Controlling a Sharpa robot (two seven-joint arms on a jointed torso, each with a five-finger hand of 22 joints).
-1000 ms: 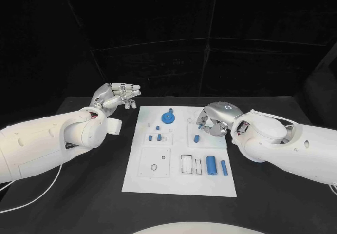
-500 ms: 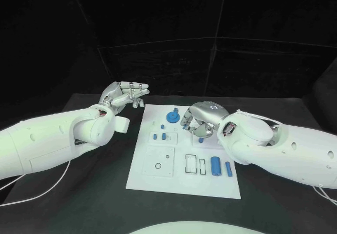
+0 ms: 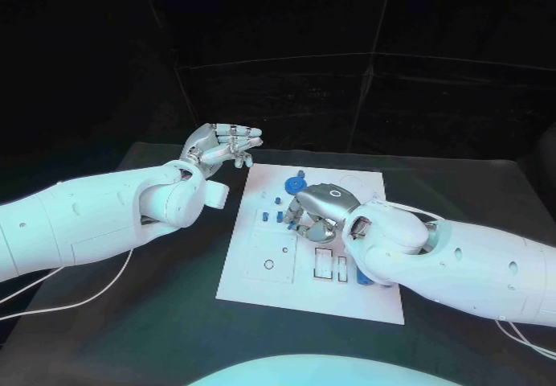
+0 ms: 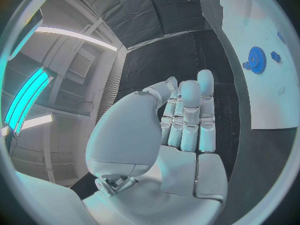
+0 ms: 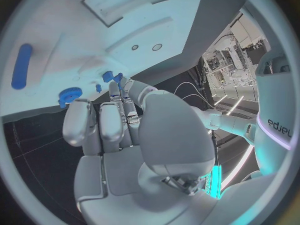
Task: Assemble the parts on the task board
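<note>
My right hand (image 3: 315, 211) and its arm cover the middle of the board (image 3: 262, 277), so I can't see what sits beneath or whether the fingers hold a part. A blue cylinder (image 3: 361, 278) only peeks out from under the forearm. Small pegs (image 3: 267, 215) beside the hand are plain to see.

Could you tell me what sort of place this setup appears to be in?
Probably a robotics lab or test cell: a black table behind dark curtains, a white task board with small blue parts such as a gear, and, in the wrist views, ceiling strip lights and equipment racks.
</note>
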